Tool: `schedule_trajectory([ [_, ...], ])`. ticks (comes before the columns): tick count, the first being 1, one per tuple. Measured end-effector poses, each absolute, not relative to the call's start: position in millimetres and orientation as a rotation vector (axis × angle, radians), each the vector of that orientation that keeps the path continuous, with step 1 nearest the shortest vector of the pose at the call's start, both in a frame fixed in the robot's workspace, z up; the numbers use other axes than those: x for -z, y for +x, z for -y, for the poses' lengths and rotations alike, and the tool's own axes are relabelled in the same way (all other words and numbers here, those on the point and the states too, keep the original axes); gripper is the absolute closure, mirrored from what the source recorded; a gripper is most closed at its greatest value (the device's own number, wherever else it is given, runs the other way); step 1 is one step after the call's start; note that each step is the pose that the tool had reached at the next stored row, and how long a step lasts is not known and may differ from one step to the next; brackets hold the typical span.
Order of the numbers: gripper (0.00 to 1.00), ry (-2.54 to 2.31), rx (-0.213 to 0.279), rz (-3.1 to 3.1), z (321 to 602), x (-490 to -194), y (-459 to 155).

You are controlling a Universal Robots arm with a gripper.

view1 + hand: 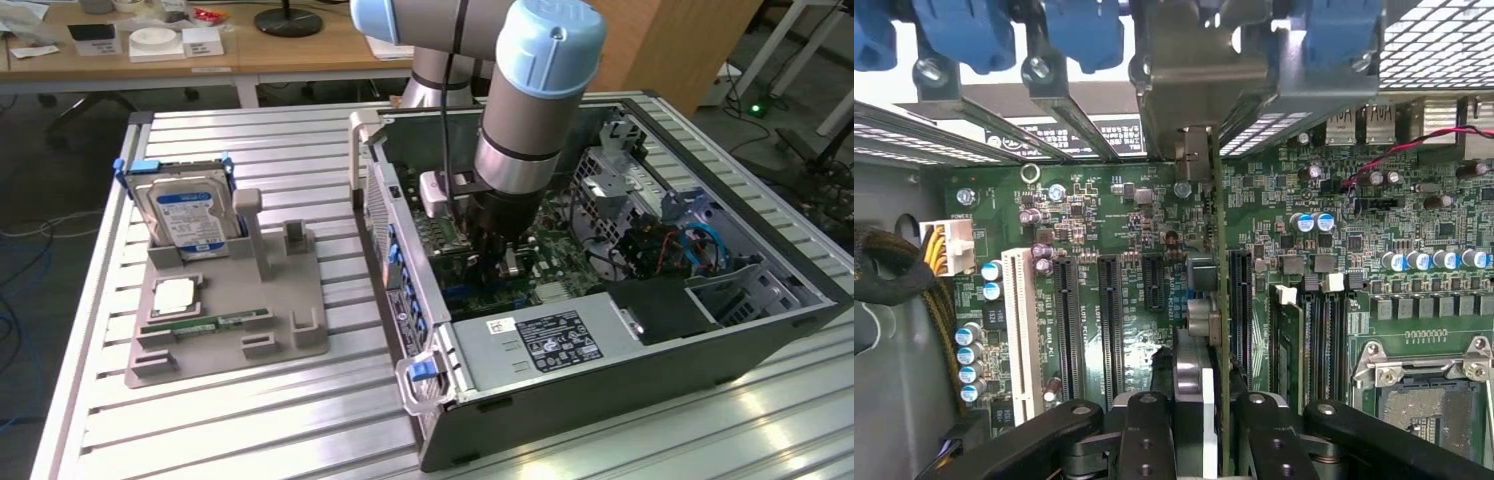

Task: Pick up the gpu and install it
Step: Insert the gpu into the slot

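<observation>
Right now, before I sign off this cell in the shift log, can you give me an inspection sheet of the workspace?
Surface: ribbed metal table carrying a grey parts fixture and an open computer case.
Job's things: gpu seen edge-on over the motherboard, among the expansion slots; cannot tell whether it is seated.
Clutter: hard drive and memory stick resting in the fixture.
Grippers: tool lowered inside the case, shut on the gpu.
Cables: red wire across the board; white connector with yellow wires at the board's edge.
Surroundings: wooden desks behind the table.
</observation>
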State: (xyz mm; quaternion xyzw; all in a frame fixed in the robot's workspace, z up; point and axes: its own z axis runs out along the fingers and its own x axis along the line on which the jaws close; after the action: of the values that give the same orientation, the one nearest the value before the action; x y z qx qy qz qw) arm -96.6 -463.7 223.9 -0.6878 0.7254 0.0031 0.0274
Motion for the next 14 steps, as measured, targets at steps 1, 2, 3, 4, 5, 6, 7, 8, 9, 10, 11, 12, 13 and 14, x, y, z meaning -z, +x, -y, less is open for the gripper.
schedule_trajectory([
  [1, 0.71, -2.124, -0.009, -2.24, 463.7, -223.9, -96.6],
  [2, 0.71, -2.124, -0.009, -2.24, 463.7, -223.9, -96.6],
  [3, 0.71, -2.124, -0.009, -2.24, 463.7, -223.9, -96.6],
  [4, 0.71, -2.124, -0.009, -2.24, 463.7, -223.9, -96.6],
  [5, 0.71, -2.124, -0.009, -2.24, 463.7, -223.9, -96.6],
  [6, 0.71, -2.124, -0.009, -2.24, 463.7, -223.9, -96.7],
  [7, 0.71, -2.124, -0.009, -2.24, 463.7, -223.9, -96.6],
  [8, 0.71, -2.124, -0.009, -2.24, 463.7, -223.9, -96.6],
  [9, 0.71, -2.124, -0.009, -2.24, 463.7, -223.9, -96.7],
  [10, 0.71, -2.124, -0.009, -2.24, 463.7, -223.9, -96.7],
  [11, 0.71, -2.124, -0.009, -2.24, 463.7, -223.9, -96.7],
  [12, 0.71, -2.124, -0.009, -2.24, 463.7, -223.9, -96.6],
  [13, 0.71, -2.124, -0.009, -2.24, 463.7, -223.9, -96.6],
  [14, 0.71, -2.124, -0.009, -2.24, 463.7, -223.7, -96.6],
])
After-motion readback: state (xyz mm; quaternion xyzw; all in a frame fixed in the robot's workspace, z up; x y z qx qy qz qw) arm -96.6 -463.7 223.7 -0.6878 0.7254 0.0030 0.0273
